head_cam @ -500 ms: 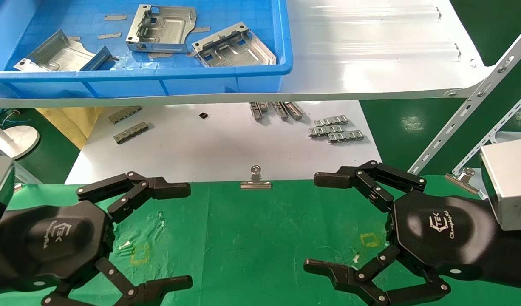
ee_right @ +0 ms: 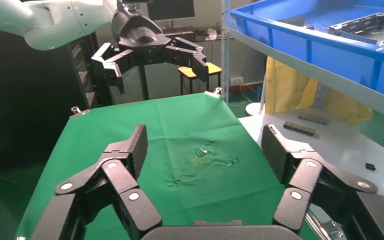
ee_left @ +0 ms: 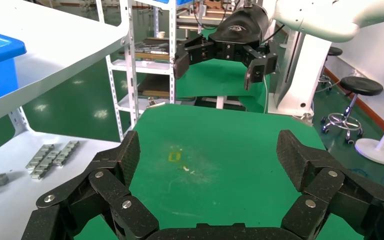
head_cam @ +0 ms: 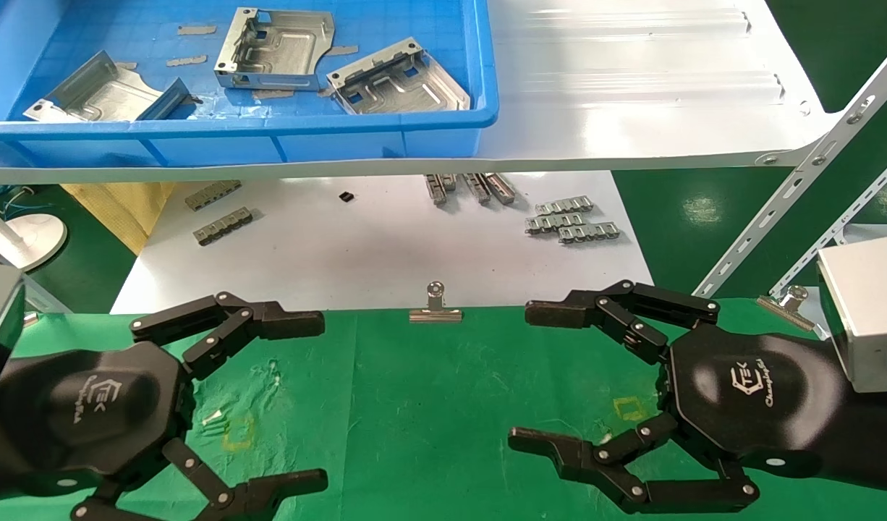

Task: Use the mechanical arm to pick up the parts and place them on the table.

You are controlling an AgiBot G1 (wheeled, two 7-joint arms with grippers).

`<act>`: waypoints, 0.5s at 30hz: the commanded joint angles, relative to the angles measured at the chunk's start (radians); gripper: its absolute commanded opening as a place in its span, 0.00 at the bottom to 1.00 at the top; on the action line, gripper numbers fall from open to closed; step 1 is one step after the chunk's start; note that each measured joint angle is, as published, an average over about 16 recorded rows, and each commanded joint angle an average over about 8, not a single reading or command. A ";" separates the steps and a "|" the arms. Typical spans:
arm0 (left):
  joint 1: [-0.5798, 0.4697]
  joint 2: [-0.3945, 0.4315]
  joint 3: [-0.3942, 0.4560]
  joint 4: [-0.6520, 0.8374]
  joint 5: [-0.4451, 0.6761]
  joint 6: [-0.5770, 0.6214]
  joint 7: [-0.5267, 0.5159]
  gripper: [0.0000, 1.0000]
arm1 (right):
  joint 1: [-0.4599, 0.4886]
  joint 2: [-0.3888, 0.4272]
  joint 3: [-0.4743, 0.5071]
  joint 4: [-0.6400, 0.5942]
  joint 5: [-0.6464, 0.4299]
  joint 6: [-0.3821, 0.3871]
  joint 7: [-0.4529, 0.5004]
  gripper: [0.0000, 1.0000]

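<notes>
A: Reaching up to the bin [head_cam: 385,137] comes first, I'd say. Three parts lie in it on the shelf [head_cam: 631,87]: one at the left [head_cam: 96,94], one in the middle [head_cam: 273,51], one at the right [head_cam: 400,79]. None is on the table [head_cam: 429,405] yet.

B: Which hand goes?

A: My guess is the right hand [head_cam: 530,380]; the right part is nearest it. Best to clear the bin's front wall, come down from above, and close on an upturned edge, since a flat plate gives little else to grip.

B: How do the hands sit now?

A: Both hover low over the cloth, well apart, backs up toward the head camera, fingers pointing inward at each other. The right hand is spread wide and holds nothing. The left hand [head_cam: 320,394] is likewise wide and empty, near the table's left edge.
</notes>
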 commanded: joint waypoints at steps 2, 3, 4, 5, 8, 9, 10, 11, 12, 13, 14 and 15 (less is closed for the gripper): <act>0.000 0.000 0.000 0.000 0.000 0.000 0.000 1.00 | 0.000 0.000 0.000 0.000 0.000 0.000 0.000 0.00; 0.000 0.000 0.000 0.000 0.000 0.000 0.000 1.00 | 0.000 0.000 0.000 0.000 0.000 0.000 0.000 0.00; 0.000 0.000 0.000 0.000 0.000 0.000 0.000 1.00 | 0.000 0.000 0.000 0.000 0.000 0.000 0.000 0.00; 0.000 0.000 0.000 0.000 0.000 0.000 0.000 1.00 | 0.000 0.000 0.000 0.000 0.000 0.000 0.000 0.00; 0.000 0.000 0.000 0.000 0.000 0.000 0.000 1.00 | 0.000 0.000 0.000 0.000 0.000 0.000 0.000 0.00; 0.000 0.000 0.000 0.000 0.000 0.000 0.000 1.00 | 0.000 0.000 0.000 0.000 0.000 0.000 0.000 0.00; 0.000 0.000 0.000 0.000 0.000 0.000 0.000 1.00 | 0.000 0.000 0.000 0.000 0.000 0.000 0.000 0.00; 0.000 0.000 0.000 0.000 0.000 0.000 0.000 1.00 | 0.000 0.000 0.000 0.000 0.000 0.000 0.000 0.00; 0.000 0.000 0.000 0.000 0.000 0.000 0.000 1.00 | 0.000 0.000 0.000 0.000 0.000 0.000 0.000 0.00; 0.000 0.000 0.000 0.000 0.000 0.000 0.000 1.00 | 0.000 0.000 0.000 0.000 0.000 0.000 0.000 0.00; 0.000 0.000 0.000 0.000 0.000 0.000 0.000 1.00 | 0.000 0.000 0.000 0.000 0.000 0.000 0.000 0.00; 0.000 0.000 0.000 0.000 0.000 0.000 0.000 1.00 | 0.000 0.000 0.000 0.000 0.000 0.000 0.000 0.00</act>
